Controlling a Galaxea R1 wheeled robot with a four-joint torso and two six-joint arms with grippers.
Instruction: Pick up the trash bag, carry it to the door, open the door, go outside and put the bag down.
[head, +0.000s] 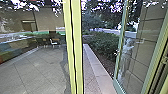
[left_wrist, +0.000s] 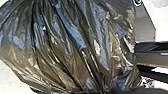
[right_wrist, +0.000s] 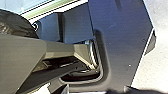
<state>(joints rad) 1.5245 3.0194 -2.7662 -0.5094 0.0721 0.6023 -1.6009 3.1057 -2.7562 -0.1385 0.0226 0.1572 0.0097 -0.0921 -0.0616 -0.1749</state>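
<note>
The glass door (head: 119, 53) stands swung open at the right of the head view, with the outdoors showing beside it. In the left wrist view the black trash bag (left_wrist: 75, 47) is large and close, shiny and full of creases. Its folds draw together near a dark shape where my left gripper (left_wrist: 117, 90) is shut on it. Part of the same dark plastic of the bag (right_wrist: 15, 23) shows in the right wrist view, beside the robot's own body. How my right gripper stands I cannot tell.
A yellow-green frame post (head: 74, 47) rises close ahead. Right of it runs a paved strip with a pale curb (head: 96, 66), bordered by bushes (head: 105, 43). Left of the post are paving and a chair (head: 53, 42). A faint figure, possibly a person (head: 128, 50), shows in the door glass.
</note>
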